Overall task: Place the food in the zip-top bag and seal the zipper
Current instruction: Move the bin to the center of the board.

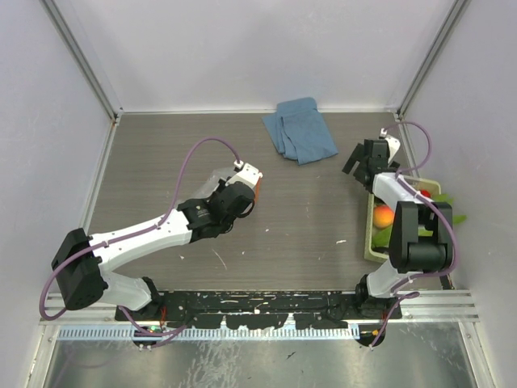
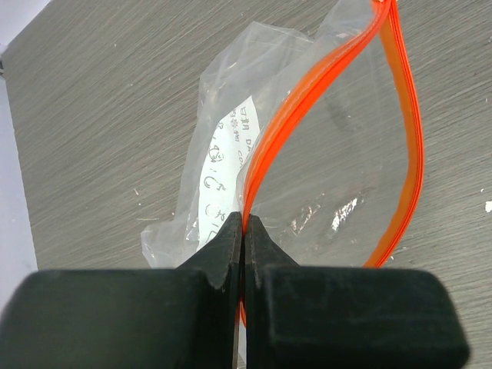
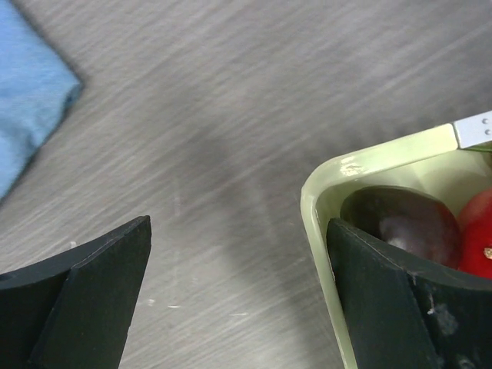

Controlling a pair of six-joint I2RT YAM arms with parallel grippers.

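Observation:
My left gripper (image 2: 244,219) is shut on the orange-red zipper (image 2: 307,84) of the clear zip-top bag (image 2: 330,177), whose mouth gapes open to the right of the fingers. The bag is held up above the table with a white label (image 2: 223,154) inside. In the top view the left gripper (image 1: 246,194) is at mid-table. My right gripper (image 3: 238,223) is open over the table, its right finger (image 3: 384,292) above the basket's corner. The food lies in the basket: a dark purple eggplant (image 3: 407,219), a red fruit (image 3: 478,231), an orange fruit (image 1: 383,216) and green leaves (image 1: 444,198).
A pale yellow-green basket (image 3: 369,157) stands along the table's right edge (image 1: 376,242). A folded blue cloth (image 1: 299,129) lies at the back, left of the right gripper (image 1: 361,166). Walls close the table in on three sides.

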